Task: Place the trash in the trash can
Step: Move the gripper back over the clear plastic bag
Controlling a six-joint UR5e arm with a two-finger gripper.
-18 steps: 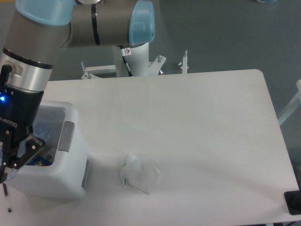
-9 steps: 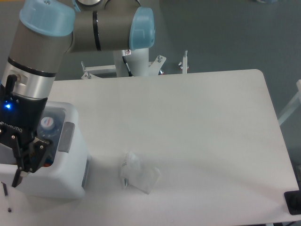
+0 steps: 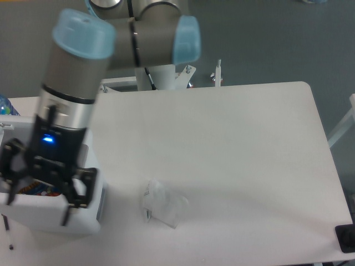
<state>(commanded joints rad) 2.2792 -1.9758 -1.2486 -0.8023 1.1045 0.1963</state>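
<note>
Since the earlier views, the gripper (image 3: 39, 191) has shifted toward the wrapper side and turned about its wrist, so that both fingers (image 3: 75, 191) now show spread apart with nothing between them: released and empty. It hangs directly over the trash can (image 3: 83, 221), whose near wall and grey handle panel show just below and beside the fingertips. A patch of red and blue visible between the fingers, inside the bin, is probably a snack packet (image 3: 39, 191), though the arm hides most of it; a second earlier the bottle's cap end could be seen there. One item of trash is therefore judged already deposited. The crumpled wrapper (image 3: 162, 202) lies on the table (image 3: 233, 144), well apart from the gripper on its open side, in the same spot as in both earlier views. The step in hand appears to be clearing the bin and crossing to the wrapper. To do this well, the fingers should clear the bin rim before any sideways travel, then descend wide open and centred over the wrapper's bulk, since such thin, springy film is likely to slip from a shallow or off-centre pinch.
</note>
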